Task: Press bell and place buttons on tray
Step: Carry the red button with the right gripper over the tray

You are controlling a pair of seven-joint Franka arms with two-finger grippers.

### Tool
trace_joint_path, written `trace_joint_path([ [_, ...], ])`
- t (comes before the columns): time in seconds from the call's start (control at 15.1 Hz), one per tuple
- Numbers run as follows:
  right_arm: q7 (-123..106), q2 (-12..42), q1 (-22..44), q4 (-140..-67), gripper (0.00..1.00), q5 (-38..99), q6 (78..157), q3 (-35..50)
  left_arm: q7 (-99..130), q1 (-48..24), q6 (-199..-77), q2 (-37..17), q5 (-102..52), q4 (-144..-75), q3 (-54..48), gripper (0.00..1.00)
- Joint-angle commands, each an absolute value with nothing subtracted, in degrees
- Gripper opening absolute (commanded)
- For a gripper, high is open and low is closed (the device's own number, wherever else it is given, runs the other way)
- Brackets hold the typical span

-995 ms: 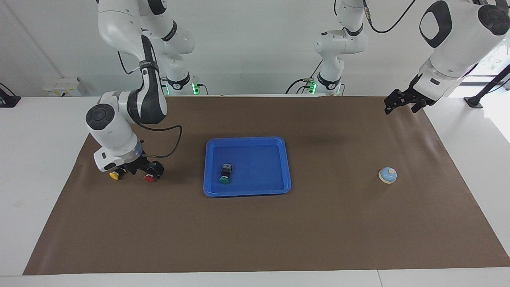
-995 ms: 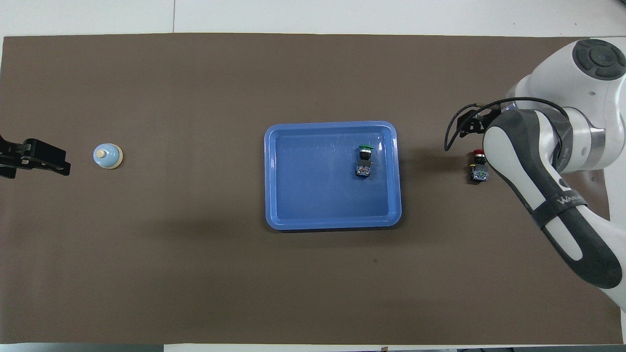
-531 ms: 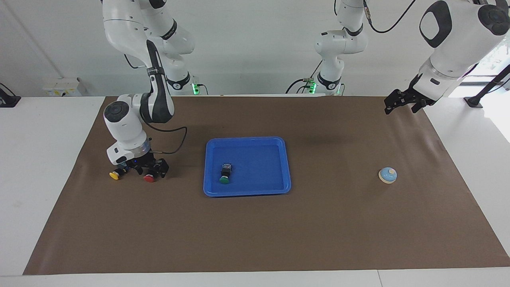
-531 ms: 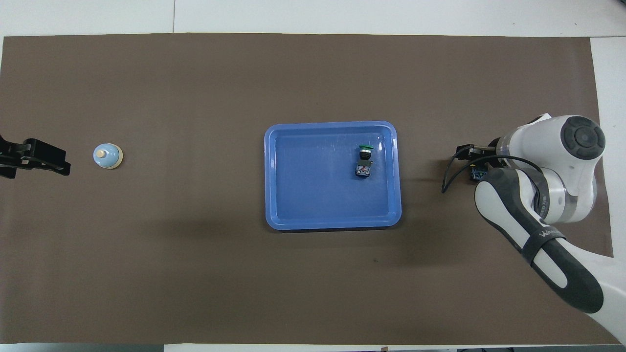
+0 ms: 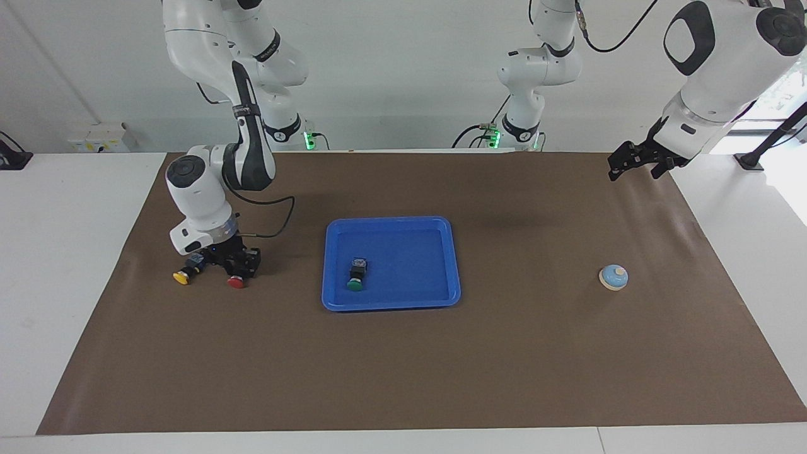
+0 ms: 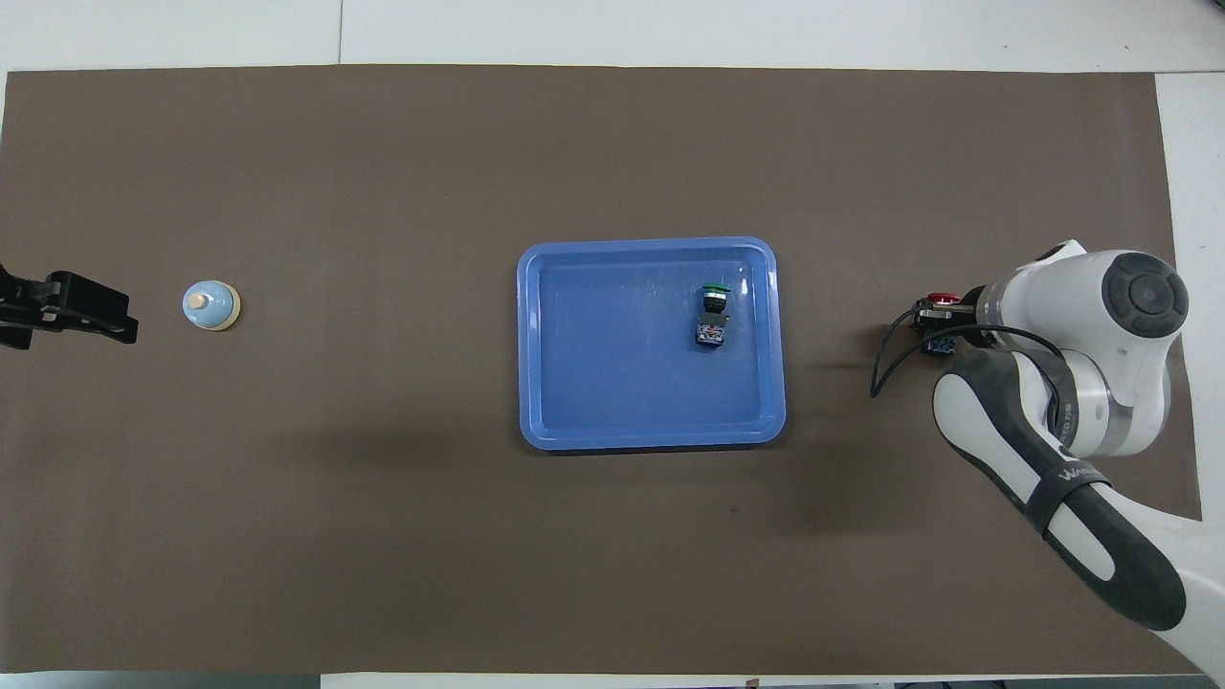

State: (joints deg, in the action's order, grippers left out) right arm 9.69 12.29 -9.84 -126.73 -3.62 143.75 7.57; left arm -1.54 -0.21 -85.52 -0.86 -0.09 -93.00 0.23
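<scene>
Red button (image 5: 236, 282) sits between the closing fingers of the right end effector (image 5: 234, 265); left end effector (image 5: 637, 165) hangs open.

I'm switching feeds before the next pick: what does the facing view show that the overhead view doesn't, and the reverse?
Only the facing view shows the yellow button on the mat and the right hand closing on the red button; overhead, the right arm covers the yellow one. Only the overhead view shows the red button's top from straight above. Both show the green button in the tray, the bell, and the waiting left hand.
</scene>
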Motion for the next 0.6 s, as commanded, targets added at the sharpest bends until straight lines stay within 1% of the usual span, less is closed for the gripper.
trace_joint_path([
  [0.0, 8.52, 10.81, -10.11, -127.01, 0.00, -3.78, 142.48, 8.26, -0.97, 0.00, -85.69, 0.18, -0.88, -93.78, 0.26, 1.00],
  [0.2, 8.70, 11.16, -8.45, -121.75, 0.00, -3.43, 136.69, 8.61, -0.97, 0.00, -85.69, 0.18, -0.88, -93.78, 0.26, 1.00],
  [0.33, 9.05, 12.65, -5.81, -115.00, 0.00, -2.99, 130.90, 8.61, -0.97, 0.00, -85.69, 0.18, -0.88, -93.78, 0.26, 1.00],
  [0.53, 17.19, 14.50, 1.12, -105.32, 0.00, -2.90, 122.37, 8.61, -0.97, 0.00, -85.69, 0.18, -0.88, -93.78, 0.26, 1.00],
])
